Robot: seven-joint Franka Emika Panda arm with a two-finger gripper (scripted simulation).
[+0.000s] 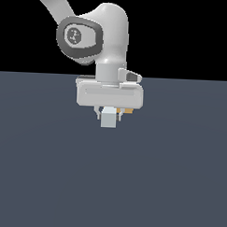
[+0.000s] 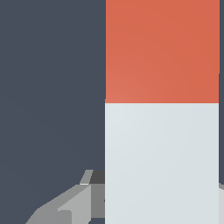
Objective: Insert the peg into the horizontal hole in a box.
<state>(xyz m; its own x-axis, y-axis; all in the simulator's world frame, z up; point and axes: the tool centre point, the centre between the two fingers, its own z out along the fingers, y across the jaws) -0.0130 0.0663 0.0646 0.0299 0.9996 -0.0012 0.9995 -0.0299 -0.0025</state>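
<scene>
My gripper (image 1: 109,116) hangs a little above the dark floor, shut on the peg (image 1: 108,120). The exterior view shows the peg end-on as a pale grey square between the fingers. Up close in the wrist view, the peg (image 2: 162,131) fills much of the picture, its pale grey part lying between the fingers (image 2: 65,205) and its red-orange end beyond them. A small tan sliver of the box (image 1: 128,110) peeks out behind the gripper on the exterior view's right. Most of the box is hidden, and so is the hole.
The dark blue-grey floor (image 1: 47,178) stretches all around the gripper. The arm's grey-and-white wrist (image 1: 97,37) rises above the hand toward the exterior view's upper left.
</scene>
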